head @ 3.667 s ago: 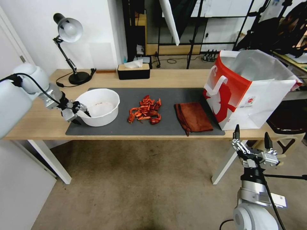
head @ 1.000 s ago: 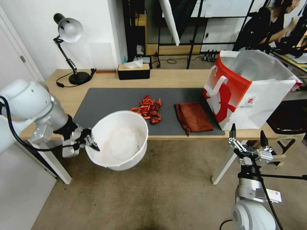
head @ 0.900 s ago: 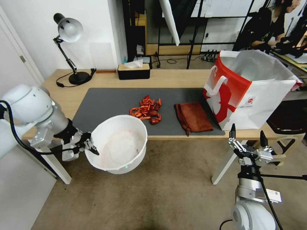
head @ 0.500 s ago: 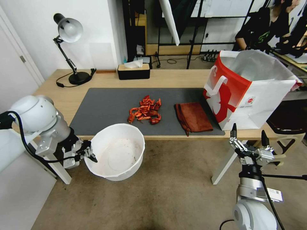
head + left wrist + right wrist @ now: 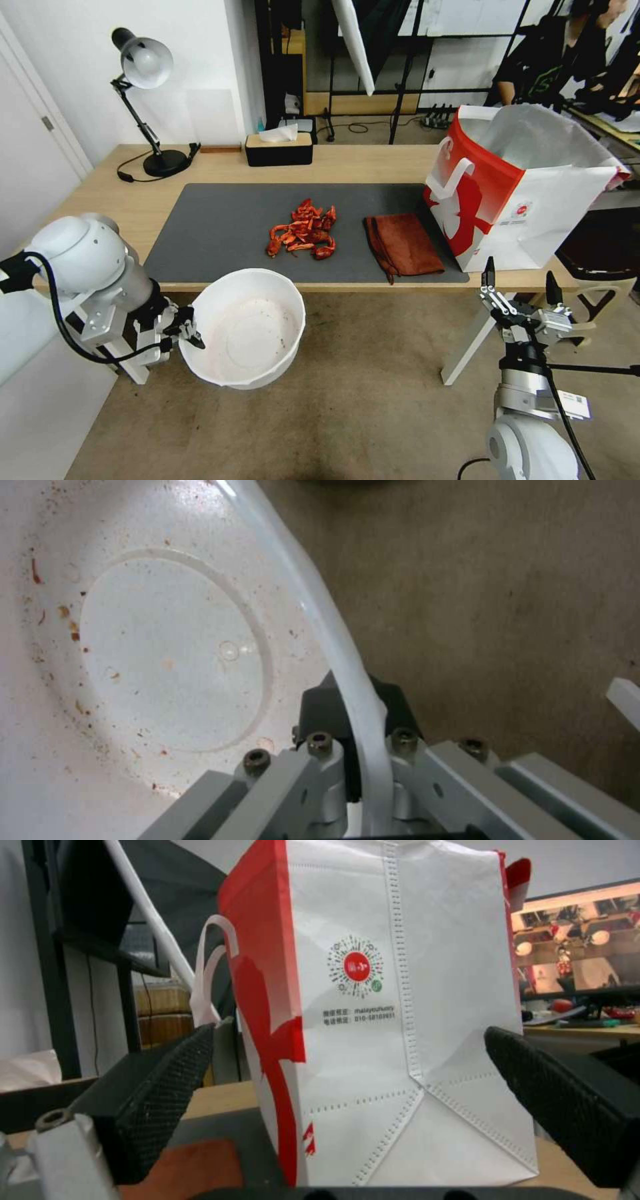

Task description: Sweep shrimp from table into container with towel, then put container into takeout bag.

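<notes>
One thing has changed since a few seconds ago: your left gripper [image 5: 189,331] has carried the bowl [image 5: 243,328] off the mat, out past the front edge of the table [image 5: 373,163], and lowered it. The bowl now hangs in the air below that edge, over the carpet, mouth up and tipped slightly. In the left wrist view the fingers [image 5: 333,715] are clenched on the bowl's rim, one inside the wall and one outside. The bowl holds only reddish specks and stains.

The shrimp [image 5: 302,231] have not moved. They lie in a heap near the middle of the grey mat [image 5: 213,220], back from the front edge and a little to the right of the bowl. The towel [image 5: 402,243] has not moved either; it lies folded on the mat just right of the heap, between the shrimp and the bag [image 5: 520,187]. The bag stands open at the right end of the table.

Your right gripper [image 5: 521,293] has barely shifted. It waits above table height, out past the front edge, near the bag, with its fingers spread and holding nothing.

For the task, this looks like the catching position: the bowl sits low enough for shrimp pushed over the edge to drop in. No sweeping has started, and the towel has not yet been picked up.
</notes>
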Tool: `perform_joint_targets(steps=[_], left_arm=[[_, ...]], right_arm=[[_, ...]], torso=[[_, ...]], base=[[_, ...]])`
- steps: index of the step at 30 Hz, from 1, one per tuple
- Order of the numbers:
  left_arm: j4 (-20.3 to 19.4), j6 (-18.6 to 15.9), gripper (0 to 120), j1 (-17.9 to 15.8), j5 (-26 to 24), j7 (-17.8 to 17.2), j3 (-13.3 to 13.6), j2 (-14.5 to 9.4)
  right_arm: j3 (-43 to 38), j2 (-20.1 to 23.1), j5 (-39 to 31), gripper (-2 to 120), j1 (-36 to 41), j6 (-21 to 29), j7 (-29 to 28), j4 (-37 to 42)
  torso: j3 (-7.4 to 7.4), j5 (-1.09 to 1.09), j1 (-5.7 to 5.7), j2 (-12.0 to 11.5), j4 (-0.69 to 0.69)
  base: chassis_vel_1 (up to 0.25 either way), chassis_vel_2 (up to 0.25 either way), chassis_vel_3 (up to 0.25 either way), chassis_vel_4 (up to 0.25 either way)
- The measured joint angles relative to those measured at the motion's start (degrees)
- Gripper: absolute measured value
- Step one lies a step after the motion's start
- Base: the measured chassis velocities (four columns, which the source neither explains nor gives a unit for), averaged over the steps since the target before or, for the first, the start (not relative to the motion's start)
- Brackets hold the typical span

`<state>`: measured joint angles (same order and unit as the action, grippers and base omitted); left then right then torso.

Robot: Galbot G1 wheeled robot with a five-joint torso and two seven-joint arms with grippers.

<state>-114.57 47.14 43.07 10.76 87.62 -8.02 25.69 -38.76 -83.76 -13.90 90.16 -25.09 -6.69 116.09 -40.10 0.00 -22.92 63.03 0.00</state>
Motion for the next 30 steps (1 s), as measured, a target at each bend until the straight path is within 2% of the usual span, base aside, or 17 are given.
perform_joint_targets(steps=[11,17,30], left_arm=[[0.5,0.0,0,2.1,2.0,0.0,-0.1,3.0],[1.0,0.0,0,3.7,3.4,0.0,0.1,5.4],[2.7,0.0,0,5.4,5.1,0.0,0.0,7.9]], right_arm=[[-0.6,0.1,-0.2,100,0.0,0.0,-0.1,-0.2],[-1.2,0.3,-0.5,100,0.1,0.2,-0.1,-0.2],[-1.3,0.2,-0.7,100,0.0,0.3,-0.2,-0.1]], torso=[[0.00,0.00,0.00,0.0,-0.01],[0.00,0.00,0.00,0.0,0.00],[0.00,-0.01,0.00,0.0,0.00]], base=[[0.000,0.000,0.000,0.000],[0.000,0.000,0.000,0.000],[0.000,0.000,0.000,0.000]])
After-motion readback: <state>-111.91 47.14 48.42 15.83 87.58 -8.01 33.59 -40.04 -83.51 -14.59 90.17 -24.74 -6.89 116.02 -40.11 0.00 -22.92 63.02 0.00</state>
